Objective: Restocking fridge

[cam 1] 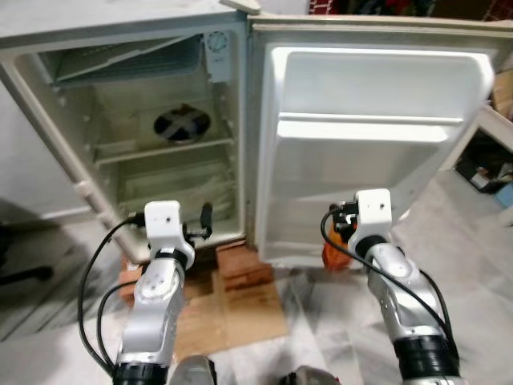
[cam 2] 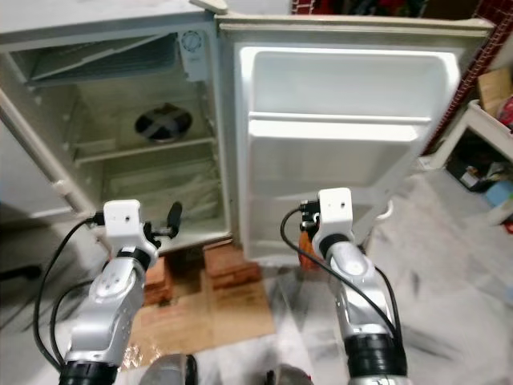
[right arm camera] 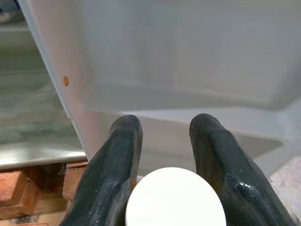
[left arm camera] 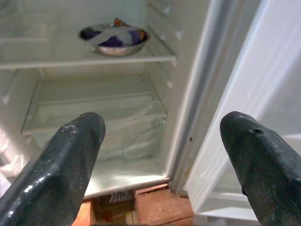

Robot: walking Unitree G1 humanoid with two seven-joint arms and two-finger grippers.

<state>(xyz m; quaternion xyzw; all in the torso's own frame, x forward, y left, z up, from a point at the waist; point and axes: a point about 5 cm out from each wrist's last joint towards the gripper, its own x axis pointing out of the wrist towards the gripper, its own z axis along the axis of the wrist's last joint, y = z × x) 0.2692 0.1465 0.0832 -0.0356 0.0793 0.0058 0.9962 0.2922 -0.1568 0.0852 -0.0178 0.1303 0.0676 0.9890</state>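
A small white fridge [cam 1: 72, 160] stands open, its door [cam 1: 377, 152] swung out to the right with bare door shelves. Inside, a metal bowl [left arm camera: 114, 38] with a dark wrapped item sits on the middle shelf, and a clear crisper drawer [left arm camera: 94, 117] lies below it. My left gripper [left arm camera: 162, 155] is open and hovers in front of the fridge's lower opening. Low before the door's bottom shelf, my right gripper [right arm camera: 164, 125] is shut on an orange bottle [cam 1: 335, 250], whose round white cap [right arm camera: 175, 197] sits between the fingers.
The fridge rests on red bricks [cam 1: 236, 261], with flattened cardboard [cam 1: 240, 309] on the marbled floor in front. A white rack and clutter [cam 1: 489, 160] stand at the right, beyond the door's edge.
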